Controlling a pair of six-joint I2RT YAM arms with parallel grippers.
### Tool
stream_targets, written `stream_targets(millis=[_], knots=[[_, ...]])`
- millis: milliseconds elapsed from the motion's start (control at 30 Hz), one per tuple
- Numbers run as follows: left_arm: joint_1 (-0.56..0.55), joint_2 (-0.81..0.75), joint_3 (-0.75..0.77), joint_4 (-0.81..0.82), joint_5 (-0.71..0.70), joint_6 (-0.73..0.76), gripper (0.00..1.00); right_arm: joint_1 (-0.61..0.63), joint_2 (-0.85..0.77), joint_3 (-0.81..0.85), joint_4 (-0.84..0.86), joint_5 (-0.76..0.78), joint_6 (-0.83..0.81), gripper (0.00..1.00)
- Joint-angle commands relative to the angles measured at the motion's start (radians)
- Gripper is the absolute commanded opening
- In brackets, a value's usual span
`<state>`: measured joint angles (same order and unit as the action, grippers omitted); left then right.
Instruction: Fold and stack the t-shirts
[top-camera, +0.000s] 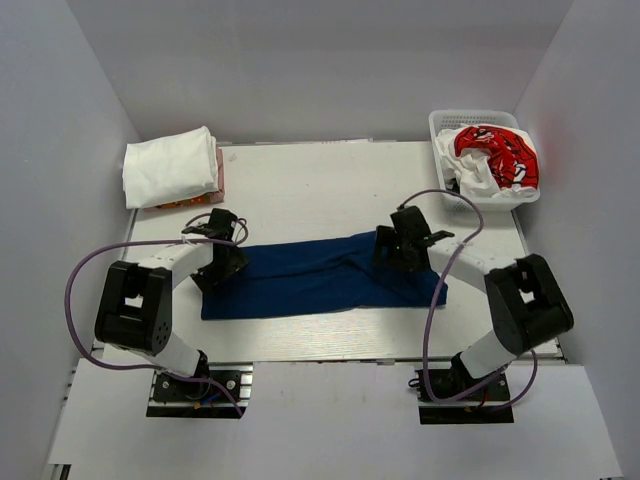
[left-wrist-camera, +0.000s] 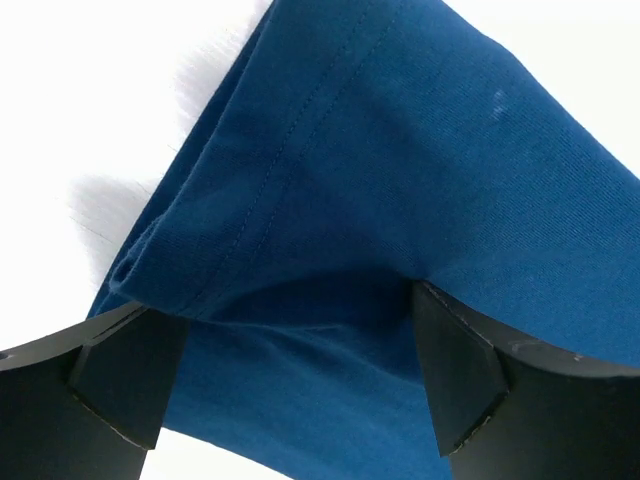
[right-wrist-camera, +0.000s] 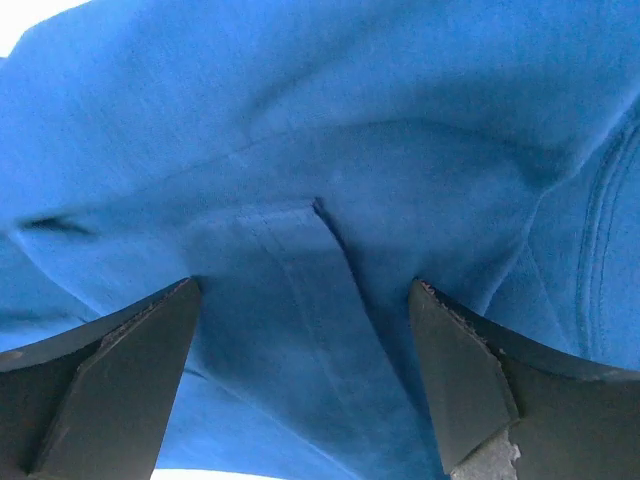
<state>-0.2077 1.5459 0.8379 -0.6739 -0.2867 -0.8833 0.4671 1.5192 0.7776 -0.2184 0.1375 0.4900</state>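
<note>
So at this point the navy t-shirt (top-camera: 310, 280) was lying mid-table (top-camera: 330, 185) as a long band running left to right, looking like it had been doubled over lengthwise, though the right end was bunched up. The left gripper (top-camera: 226, 256) sat right at the shirt's left end and the right gripper (top-camera: 390, 250) at the right end.

Both wrist cams showed the same thing: fingers (left-wrist-camera: 120, 390) spread wide apart with blue cloth between and under them, not pinched on anything. On the left cam you could see a stitched hem edge lifted a bit off the table.

A folded white t-shirt (top-camera: 168, 168) was parked in the far left corner, which I'd guess was the stack spot. The red t-shirt (top-camera: 500, 150) and some white cloth were heaped in the lattice basket (top-camera: 470, 116) at the far right, not folded.

My read: mid-fold on the navy one, first of several left to do. The next move would need both grippers to close on their ends, catching every layer, then bring one end over the other without dragging the band crooked.
</note>
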Motion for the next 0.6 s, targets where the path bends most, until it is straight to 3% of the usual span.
stream_targets(millis=[0,167,300,367,433,467,567], knots=[[-0.009,0.056,-0.086,0.019,0.027,-0.017,0.99,-0.004,0.096,0.061,-0.024,0.005,0.047,0.90],[-0.031,0.094,-0.111,-0.027,0.115,-0.017,0.99,-0.034,0.304,0.280,-0.136,0.088,0.070,0.90],[-0.096,0.054,-0.180,-0.017,0.320,-0.017,0.99,-0.051,0.561,0.552,-0.194,0.088,0.064,0.90],[-0.172,0.022,-0.230,-0.016,0.464,0.004,0.99,-0.056,0.625,0.758,-0.210,0.079,0.042,0.90],[-0.232,-0.018,-0.298,-0.032,0.503,0.004,0.99,-0.056,0.772,0.865,-0.213,0.044,-0.013,0.90],[-0.278,-0.042,-0.316,-0.065,0.523,0.004,0.99,-0.058,0.852,1.051,-0.298,0.002,-0.021,0.90],[-0.367,-0.180,-0.370,-0.095,0.549,-0.060,0.99,-0.054,0.987,1.286,-0.364,-0.015,-0.109,0.90]])
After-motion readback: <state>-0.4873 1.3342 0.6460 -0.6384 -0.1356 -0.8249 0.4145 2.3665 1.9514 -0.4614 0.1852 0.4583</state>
